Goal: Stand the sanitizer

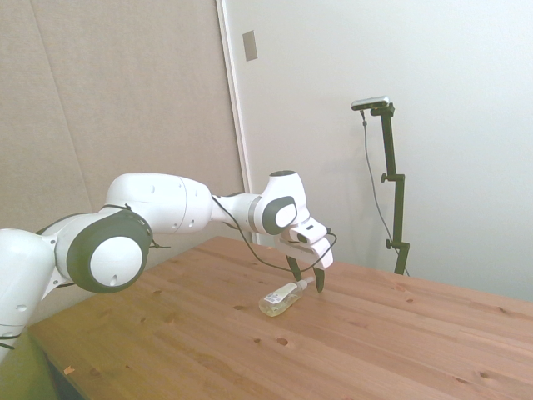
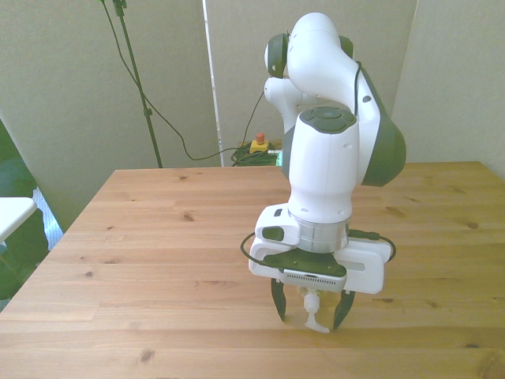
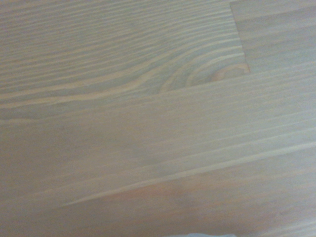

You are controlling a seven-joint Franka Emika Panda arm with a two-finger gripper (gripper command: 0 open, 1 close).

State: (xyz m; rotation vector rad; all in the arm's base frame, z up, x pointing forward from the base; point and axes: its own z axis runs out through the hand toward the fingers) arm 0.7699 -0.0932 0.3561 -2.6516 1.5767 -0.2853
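Observation:
The sanitizer (image 1: 281,299) lies on its side on the wooden table (image 1: 400,333), a small clear bottle with a pale label, yellowish liquid and a white pump top (image 2: 313,313) pointing away from the arm's base. My gripper (image 1: 306,278) hangs open just above the pump end, with its dark fingers (image 2: 277,302) on either side of the white pump in the front view. Most of the bottle's body is hidden behind my hand in the front view. The wrist view shows only blurred wood grain (image 3: 148,123).
A red and yellow stop button (image 2: 257,145) and cables lie at the table's back edge. A white object's edge (image 2: 12,213) sits beyond the table at the front view's left.

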